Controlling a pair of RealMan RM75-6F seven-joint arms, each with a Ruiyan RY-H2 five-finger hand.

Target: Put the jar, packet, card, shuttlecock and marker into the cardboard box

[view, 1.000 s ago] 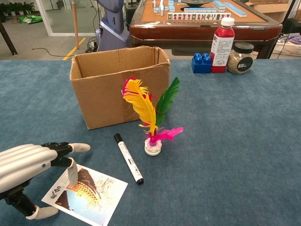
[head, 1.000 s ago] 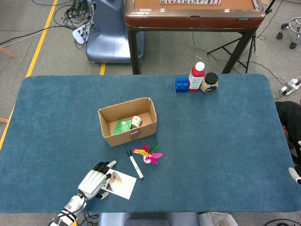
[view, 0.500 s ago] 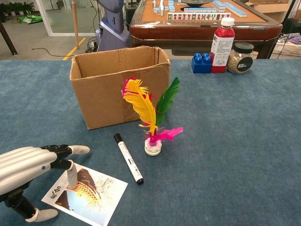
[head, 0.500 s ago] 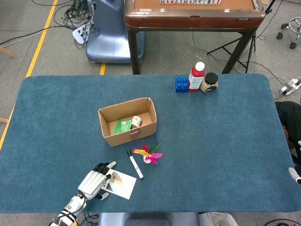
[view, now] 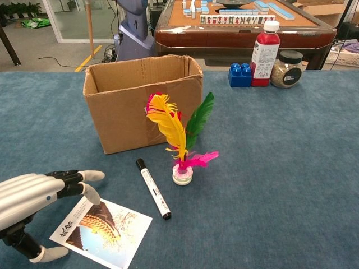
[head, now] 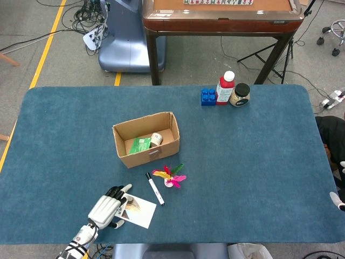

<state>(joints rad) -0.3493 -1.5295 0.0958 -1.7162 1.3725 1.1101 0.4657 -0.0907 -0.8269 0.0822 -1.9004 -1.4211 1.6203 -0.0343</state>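
The left hand (view: 33, 196) still has a fingertip at the edge of the card (view: 104, 231) but is empty with fingers apart, so the card lies ungrasped on the bench (view: 291, 168).

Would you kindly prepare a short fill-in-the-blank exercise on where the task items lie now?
1. The green packet lies inside the brown cardboard ____.
2. The black-and-white marker lies between the picture card and the feathered ____.
3. The left hand is at the edge of the ____.
4. The red bottle stands between the blue block and the glass ____.

Missing words: box; shuttlecock; card; jar
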